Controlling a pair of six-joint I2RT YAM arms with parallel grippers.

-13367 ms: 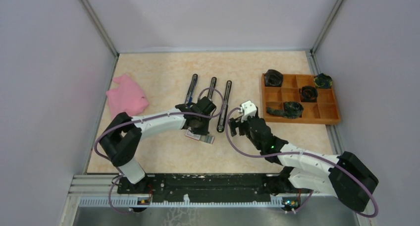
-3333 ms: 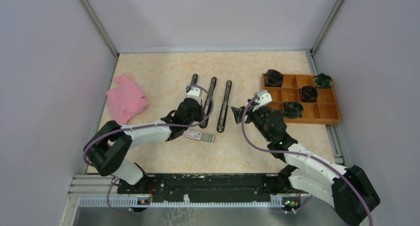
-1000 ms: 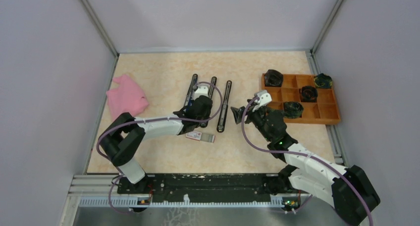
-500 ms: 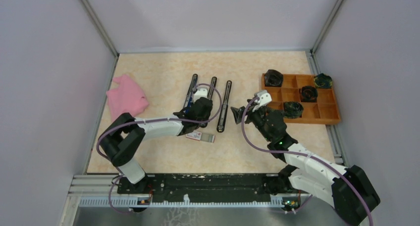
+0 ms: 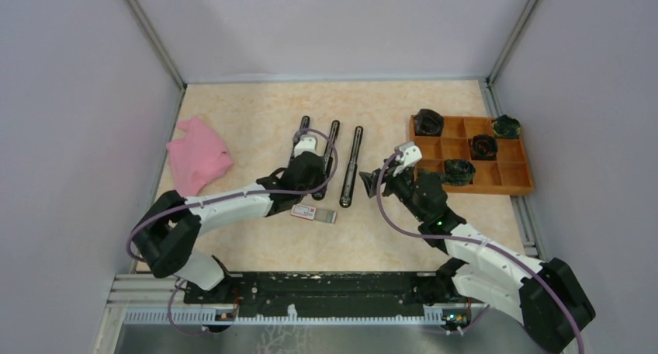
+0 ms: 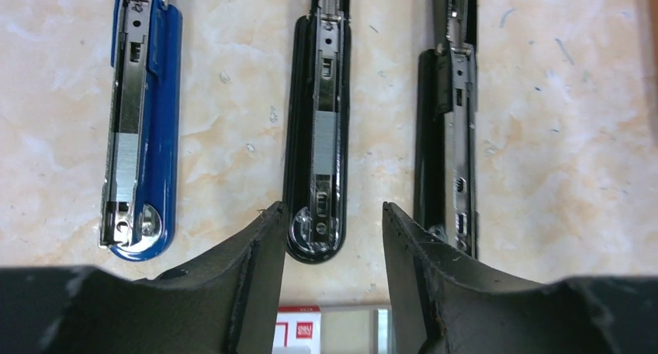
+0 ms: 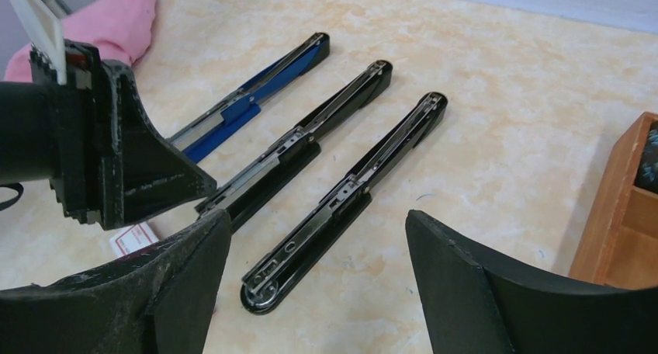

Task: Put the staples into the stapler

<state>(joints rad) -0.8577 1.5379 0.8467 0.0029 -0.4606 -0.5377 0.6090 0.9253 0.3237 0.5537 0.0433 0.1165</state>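
Plainly the left claw hangs released and empty, with the staples box on the worktop just on the near side of it. Its strips are light and probably brittle, so pinch their long edges gently. The right claw gapes empty.

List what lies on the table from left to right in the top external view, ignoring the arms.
pink cloth → blue stapler → middle black stapler → right black stapler → wooden tray. The staples box overlaps the staplers sideways, so it is omitted.
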